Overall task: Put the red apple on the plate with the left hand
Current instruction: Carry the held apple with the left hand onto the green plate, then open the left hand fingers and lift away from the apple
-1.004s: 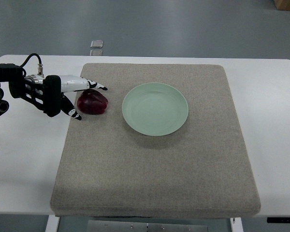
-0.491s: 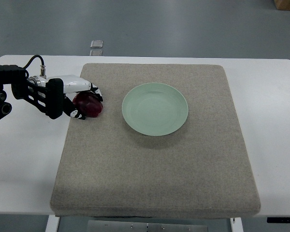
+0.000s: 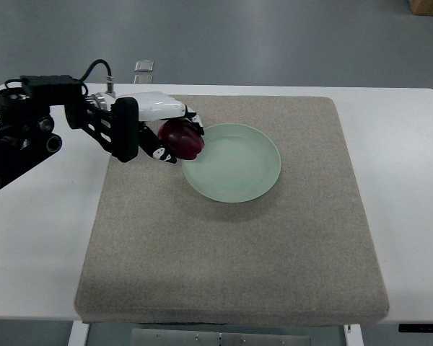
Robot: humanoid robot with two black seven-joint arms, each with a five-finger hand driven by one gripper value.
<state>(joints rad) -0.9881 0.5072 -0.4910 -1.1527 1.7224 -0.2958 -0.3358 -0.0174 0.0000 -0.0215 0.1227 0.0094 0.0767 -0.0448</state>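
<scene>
My left hand (image 3: 175, 137) comes in from the left edge and is shut on the dark red apple (image 3: 182, 139). It holds the apple just over the left rim of the pale green plate (image 3: 238, 167), which lies on the grey mat (image 3: 231, 238). White fingers wrap over the apple's top and a dark fingertip shows below it. The right arm is out of the picture.
The mat covers most of the white table (image 3: 411, 173). The left arm's black links and cable (image 3: 29, 130) reach over the table's left part. A small grey object (image 3: 144, 66) lies on the floor beyond the far table edge.
The left hand closed around the apple on the mat's left side, lifted it and carried it right to the plate's left rim. The arm has swung further into view.
</scene>
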